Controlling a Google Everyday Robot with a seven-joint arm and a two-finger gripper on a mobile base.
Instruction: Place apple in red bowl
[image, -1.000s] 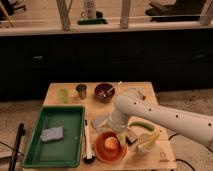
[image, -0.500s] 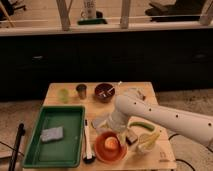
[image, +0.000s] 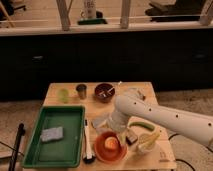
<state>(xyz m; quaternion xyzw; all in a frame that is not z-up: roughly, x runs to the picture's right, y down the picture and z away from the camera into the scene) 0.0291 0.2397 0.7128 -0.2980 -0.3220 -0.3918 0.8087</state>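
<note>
The apple (image: 112, 143) is a small pale yellow-orange fruit resting inside the red bowl (image: 101, 151), a wide orange-red bowl at the table's front centre. My white arm reaches in from the right and bends down over the bowl. My gripper (image: 118, 133) hangs just above the bowl's far right rim, close to the apple.
A green tray (image: 70, 131) with a grey sponge (image: 52, 134) lies at the left. A dark maroon bowl (image: 104, 92) with a white utensil, a metal cup (image: 81, 90) and a green cup (image: 63, 94) stand at the back. A banana (image: 148, 140) lies right of the red bowl.
</note>
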